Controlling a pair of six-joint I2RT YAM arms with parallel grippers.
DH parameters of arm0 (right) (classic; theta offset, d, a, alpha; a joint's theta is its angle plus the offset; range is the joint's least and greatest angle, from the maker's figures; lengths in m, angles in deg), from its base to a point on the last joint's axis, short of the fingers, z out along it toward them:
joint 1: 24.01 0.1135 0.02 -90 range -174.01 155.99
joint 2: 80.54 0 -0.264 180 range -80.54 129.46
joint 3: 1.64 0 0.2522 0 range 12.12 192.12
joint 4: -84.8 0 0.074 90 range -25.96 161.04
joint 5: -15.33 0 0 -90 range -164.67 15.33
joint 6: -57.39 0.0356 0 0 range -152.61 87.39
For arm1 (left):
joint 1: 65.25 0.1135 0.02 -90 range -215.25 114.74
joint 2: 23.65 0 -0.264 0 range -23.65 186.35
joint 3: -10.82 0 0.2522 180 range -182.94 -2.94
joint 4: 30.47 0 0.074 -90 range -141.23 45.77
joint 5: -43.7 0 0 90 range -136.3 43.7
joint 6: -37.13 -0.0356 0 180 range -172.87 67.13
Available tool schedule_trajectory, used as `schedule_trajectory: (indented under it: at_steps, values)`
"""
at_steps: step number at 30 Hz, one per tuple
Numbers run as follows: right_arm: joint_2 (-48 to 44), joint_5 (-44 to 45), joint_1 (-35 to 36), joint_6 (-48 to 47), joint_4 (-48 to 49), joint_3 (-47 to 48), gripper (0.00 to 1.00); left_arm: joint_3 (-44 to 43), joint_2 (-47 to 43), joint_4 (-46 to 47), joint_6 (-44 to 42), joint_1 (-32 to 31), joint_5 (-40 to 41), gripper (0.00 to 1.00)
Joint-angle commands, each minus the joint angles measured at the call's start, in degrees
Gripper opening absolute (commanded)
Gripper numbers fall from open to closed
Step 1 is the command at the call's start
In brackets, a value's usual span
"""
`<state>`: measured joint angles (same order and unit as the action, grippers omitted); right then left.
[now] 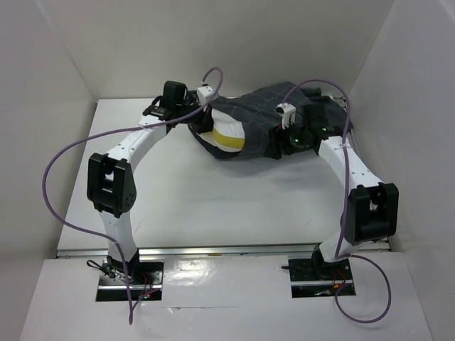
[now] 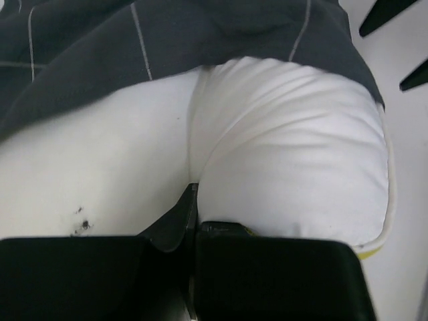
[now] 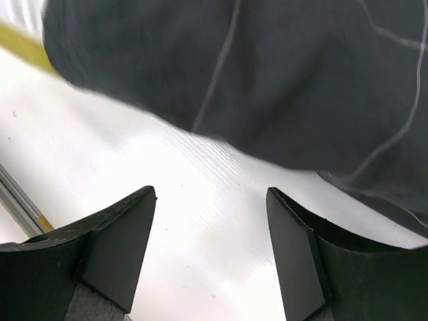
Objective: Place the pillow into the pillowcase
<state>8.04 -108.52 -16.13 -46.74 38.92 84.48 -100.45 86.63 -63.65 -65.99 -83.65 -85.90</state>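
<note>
The pillowcase (image 1: 274, 114) lies crumpled at the back of the table, dark grey with a thin light grid. From its left mouth sticks the white pillow (image 1: 226, 131), its yellow trim showing. My left gripper (image 1: 201, 119) is at that mouth. In the left wrist view it (image 2: 193, 197) is shut, pinching a fold at the edge of the pillow (image 2: 294, 167), whose fabric puckers toward the jaws, and the pillowcase (image 2: 221, 33) drapes over the pillow's far side. My right gripper (image 1: 286, 139) stands open at the pillowcase's near right side. It (image 3: 210, 194) holds nothing, with the pillowcase (image 3: 281, 73) just ahead.
White walls close the table (image 1: 213, 206) in on the left, back and right. The purple cables (image 1: 64, 153) loop over both arms. A metal rail (image 1: 227, 250) runs along the table's near edge.
</note>
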Motion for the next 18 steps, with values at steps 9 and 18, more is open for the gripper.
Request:
schedule_trajectory:
  at_steps: [9,18]
  values:
    - [-0.51,-3.94,4.32,5.95,3.55,9.20,0.74,-5.84,1.87,0.17,14.79,0.29,-2.86,0.00]
    - [1.69,-1.85,8.73,8.77,2.68,10.00,0.74,-9.71,2.92,0.70,15.94,0.29,-2.33,0.00]
